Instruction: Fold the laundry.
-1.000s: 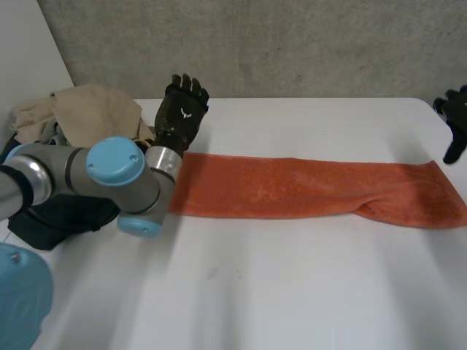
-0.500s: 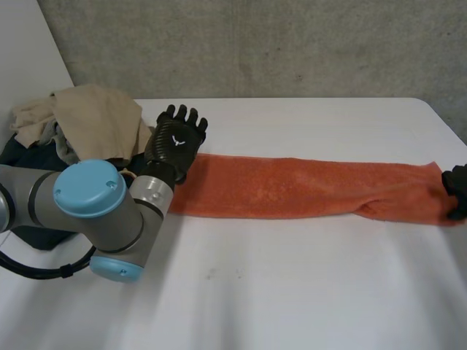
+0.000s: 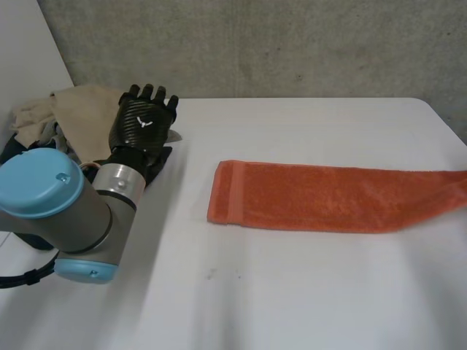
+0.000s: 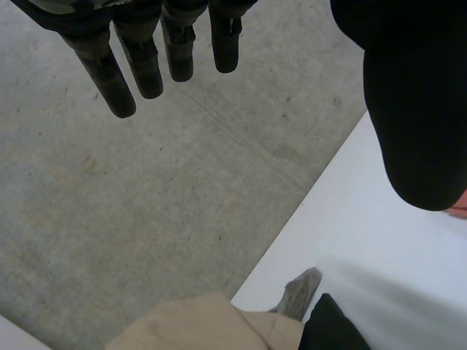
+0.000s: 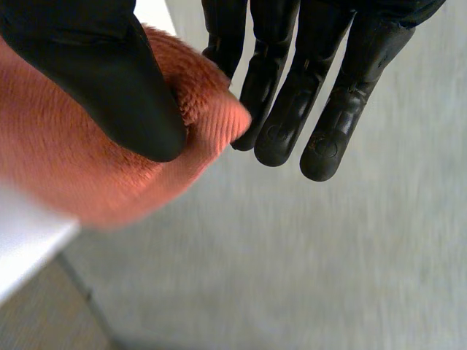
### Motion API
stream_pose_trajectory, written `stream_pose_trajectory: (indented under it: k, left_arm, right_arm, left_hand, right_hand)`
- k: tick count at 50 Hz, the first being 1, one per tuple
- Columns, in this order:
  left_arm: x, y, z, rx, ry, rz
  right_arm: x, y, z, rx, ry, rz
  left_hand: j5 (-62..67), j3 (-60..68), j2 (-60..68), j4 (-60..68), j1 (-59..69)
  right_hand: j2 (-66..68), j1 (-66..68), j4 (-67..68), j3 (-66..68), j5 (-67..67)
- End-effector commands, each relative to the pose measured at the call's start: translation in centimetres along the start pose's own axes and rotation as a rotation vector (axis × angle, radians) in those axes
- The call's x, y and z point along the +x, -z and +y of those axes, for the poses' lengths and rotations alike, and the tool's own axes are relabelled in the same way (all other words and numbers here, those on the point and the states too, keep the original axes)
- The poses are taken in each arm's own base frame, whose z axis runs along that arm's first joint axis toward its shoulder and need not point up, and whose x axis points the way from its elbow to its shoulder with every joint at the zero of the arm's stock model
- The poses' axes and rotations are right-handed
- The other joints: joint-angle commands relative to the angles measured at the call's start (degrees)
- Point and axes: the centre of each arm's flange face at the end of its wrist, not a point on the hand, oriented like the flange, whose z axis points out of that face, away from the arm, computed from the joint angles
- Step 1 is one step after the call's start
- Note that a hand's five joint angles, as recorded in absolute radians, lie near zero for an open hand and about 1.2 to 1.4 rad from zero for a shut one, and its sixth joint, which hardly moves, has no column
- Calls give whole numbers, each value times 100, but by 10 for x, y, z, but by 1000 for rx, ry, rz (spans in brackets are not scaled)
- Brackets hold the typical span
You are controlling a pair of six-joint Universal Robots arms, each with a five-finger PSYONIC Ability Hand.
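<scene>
Orange towel [image 3: 328, 198]: laid out as a long flat band on the white table [image 3: 292, 292], from the middle of the head view out to its right edge, hemmed short end free at mid-frame, far end rising a little at the right edge. Pinched at that far end by the right hand [image 5: 292, 87], thumb pressed onto the pile against the fingers behind, just past the table's edge. Judged a hold meant to draw the band straight and flat ahead of an end-over-end fold. Left hand [image 3: 144, 124] at the upper left of the head view, well apart from the towel, fingers straight, open and empty. Probably raised there out of the band's way, and free to come for the loose hem. Just beside it, at far left, a crumpled beige cloth [image 3: 80, 109], likely laundry waiting its turn. From the head view: most of the towel's length and the wide gap to the left hand. From the right wrist view: the pinch itself, cloth bunched between thumb and fingertips. From the left wrist view: bare space between fingers and thumb, with the beige cloth and a dark garment [image 4: 328, 332] well beyond the fingertips at the table's edge.
</scene>
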Motion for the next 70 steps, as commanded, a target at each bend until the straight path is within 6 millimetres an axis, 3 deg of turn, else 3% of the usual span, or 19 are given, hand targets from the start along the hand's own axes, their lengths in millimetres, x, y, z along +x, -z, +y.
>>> stream_pose_trajectory:
  k: [1, 4, 5, 9, 16, 19, 20, 24, 27, 32, 36, 40, 46, 50, 52, 54, 61, 65, 70]
  left_arm:
    - [-7, 1, 5, -19, 3, -16]
    - [-7, 1, 5, -17, 9, -17]
    - [-8, 2, 4, -15, 15, -18]
    - [-9, 2, 2, -12, 30, -20]
    - [-6, 1, 1, -5, 40, -15]
    - [-4, 0, 1, -3, 44, -11]
    - [-4, 0, -1, 2, 47, -11]
    - [-2, -6, -7, 28, 60, -11]
    - [8, -9, -14, 54, 75, 8]
    - [33, -18, -35, 121, 134, 58]
    - [52, -23, -41, 146, 168, 91]
    - [73, -21, -44, 151, 173, 136]
    - [82, -16, -41, 138, 173, 161]
    - [83, -14, -38, 125, 171, 168]
    - [83, -12, -35, 111, 171, 171]
    - [82, -10, -34, 105, 170, 173]
    - [63, -1, -37, 90, 167, 150]
    - [45, 0, -37, 81, 165, 110]
    - [22, -1, -36, 59, 159, 30]
  right_arm:
    - [-54, 32, -132, 417, 5, -159]
    - [-76, 53, -172, 557, 10, -218]
    - [-91, 68, -199, 649, 11, -254]
    - [-141, 105, -242, 834, 8, -370]
    - [-241, 168, -271, 1015, 26, -585]
    - [-259, 181, -271, 1029, 42, -626]
    - [-261, 184, -270, 1023, 51, -626]
    - [-235, 181, -280, 987, 38, -558]
    - [-218, 172, -279, 906, -15, -517]
    - [-161, 137, -248, 617, -353, -492]
    - [-126, 129, -223, 438, -594, -529]
    - [-124, 117, -176, 219, -686, -571]
    - [-137, 108, -123, 56, -585, -572]
    - [-151, 99, -94, -2, -491, -583]
    - [-160, 95, -86, -17, -455, -595]
    - [-159, 90, -86, -14, -446, -582]
    - [-130, 76, -108, 22, -389, -433]
    - [-116, 91, -170, 210, -326, -407]
    - [-148, 127, -235, 472, -241, -492]
  left_hand:
    - [-285, -228, -187, -167, -95]
    - [-285, -228, -187, -167, -95]
    - [-285, -228, -187, -167, -95]
    - [-285, -228, -187, -167, -95]
    - [-285, -228, -187, -167, -95]
    - [-285, -228, -187, -167, -95]
    - [-285, -228, -187, -167, -95]
    - [-285, -228, -187, -167, -95]
    - [-285, -228, -187, -167, -95]
    - [-280, -224, -183, -163, -91]
    - [-280, -224, -182, -163, -90]
    - [-280, -224, -182, -163, -90]
    - [-285, -228, -187, -167, -95]
    - [-280, -224, -183, -163, -91]
    - [-285, -228, -187, -167, -95]
    - [-285, -228, -187, -167, -95]
    - [-285, -228, -187, -167, -95]
    - [-285, -228, -187, -167, -95]
    - [-285, -228, -187, -167, -95]
  right_hand:
    - [1235, 2353, 1181, 1218, 1330]
    - [1235, 2353, 1181, 1218, 1330]
    - [1235, 2353, 1181, 1218, 1330]
    - [1235, 2353, 1181, 1218, 1330]
    - [1235, 2353, 1181, 1218, 1330]
    - [1235, 2353, 1181, 1218, 1330]
    - [108, 1227, 55, 92, 204]
    - [-5765, -4647, -5819, -5782, -5670]
    - [-5765, -4647, -5819, -5782, -5670]
    - [-5765, -4647, -5819, -5782, -5670]
    - [-5765, -4647, -5819, -5782, -5670]
    - [-5765, -4647, -5819, -5782, -5670]
    - [-5187, -4069, -5241, -5204, -5092]
    - [-3525, -2406, -3578, -3541, -3429]
    - [-589, 530, -642, -605, -493]
    - [1229, 2347, 1175, 1212, 1324]
    - [1235, 2353, 1181, 1218, 1330]
    - [1235, 2353, 1181, 1218, 1330]
    - [1235, 2353, 1181, 1218, 1330]
